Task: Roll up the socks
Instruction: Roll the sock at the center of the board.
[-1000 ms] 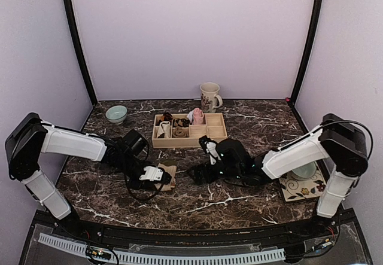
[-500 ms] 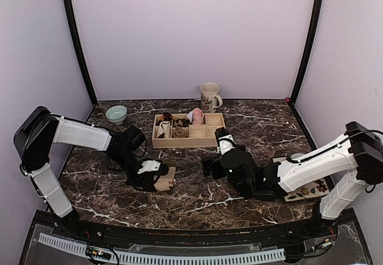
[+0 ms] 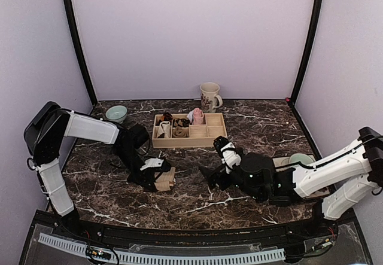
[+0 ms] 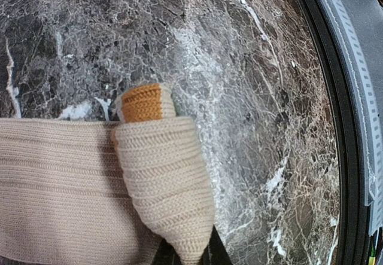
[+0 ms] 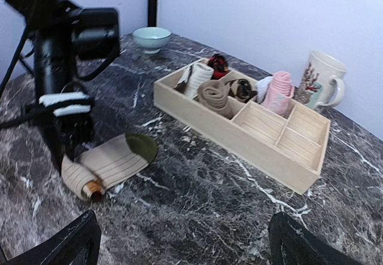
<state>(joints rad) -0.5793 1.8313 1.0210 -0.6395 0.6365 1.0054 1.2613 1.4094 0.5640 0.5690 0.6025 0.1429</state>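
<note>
Top external shows my right arm has backed off. A second ago its gripper sat just beside the tan sock, and now it has drawn away toward 3 o'clock, clear of the fabric. The right gripper (image 5: 182, 232) stands with its fingers spread wide and nothing between them, looking across at the wooden tray (image 5: 197, 118).

The left gripper (image 3: 152, 168) has stayed clamped on the tan sock (image 5: 111, 162). That sock lies on the marble table (image 3: 197, 202) at about 7 o'clock from the tray and has barely shifted. From the left wrist I see a fold of knit wrapped over the orange end and pinched at the bottom edge, with the fingertips mostly hidden.

I read that as the roll now resting with the left arm alone. It is partly wound, with a flat length left out toward its dark green end. The pink sock (image 5: 278, 91) stands bundled in a far-row compartment of the tray, so the tan one looks like the remaining job.
</note>
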